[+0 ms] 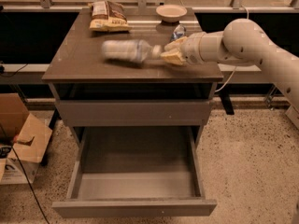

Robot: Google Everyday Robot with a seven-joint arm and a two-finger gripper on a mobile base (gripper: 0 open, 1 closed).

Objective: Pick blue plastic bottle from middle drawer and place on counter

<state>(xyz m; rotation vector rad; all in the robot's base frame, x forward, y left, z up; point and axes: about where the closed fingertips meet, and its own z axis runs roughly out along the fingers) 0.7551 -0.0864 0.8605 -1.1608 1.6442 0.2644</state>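
Far left, on speckled floor: open brown cardboard box (pixel 21 143), just beside a grey cabinet. Low on that cabinet, wide grey middle drawer (pixel 135 207) with a flat handleless front, pulled well out toward the camera, plain grey inside. On top of the cabinet, glossy grey-brown rectangular counter (pixel 70 64).

At the counter's back left, crumpled brown-and-yellow snack bag (pixel 108 17). Near the counter's middle, small clear blue plastic bottle (pixel 127 50), lying on its side on the counter, blurred, narrow end pointing right.

Just right of that end, two-finger gripper (pixel 165 51), low over the counter, tan fingers (pixel 174 57) spread apart and gripping nothing. Touching the bottle's tip or just clear of it: impossible to tell.

Behind the gripper, small blue-and-silver drink can (pixel 178 31). Further back, near the counter's rear edge, shallow white round bowl (pixel 171 12). Reaching in from the right edge, thick white robot arm (pixel 243 38), angled down toward the counter.
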